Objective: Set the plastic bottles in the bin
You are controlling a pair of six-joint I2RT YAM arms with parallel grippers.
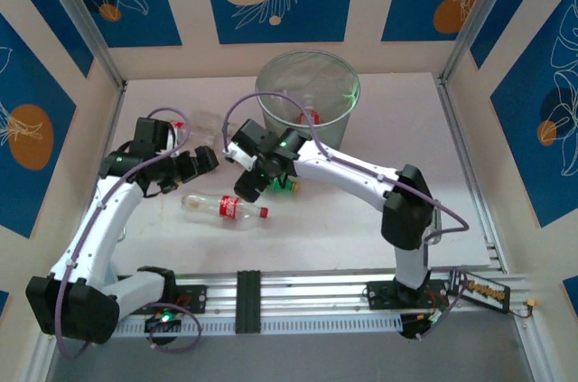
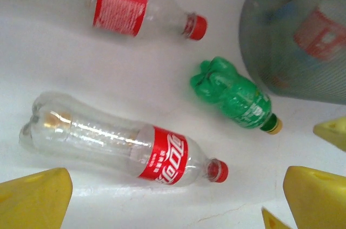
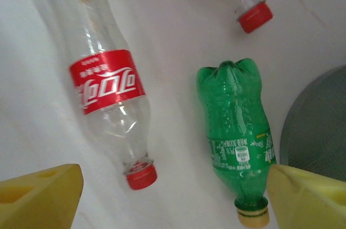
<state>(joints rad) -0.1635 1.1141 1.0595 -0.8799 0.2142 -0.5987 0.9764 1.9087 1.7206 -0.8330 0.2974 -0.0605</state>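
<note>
Holds nothing in the right gripper (image 3: 174, 177): fingers (image 3: 38, 199) spread wide above the worktop (image 3: 178, 34). Between them, lying flat near the worktop's middle, a green bottle (image 3: 238, 126), cap just beside one finger, and a clear bottle (image 3: 108, 88), cap near the other. Holds nothing in the left gripper (image 2: 177, 180) either, fingers likewise released, hovering over the clear bottle. Near the far edge's middle, the bin (image 1: 336, 84), just beyond the green bottle, a red-labelled bottle inside.
</note>
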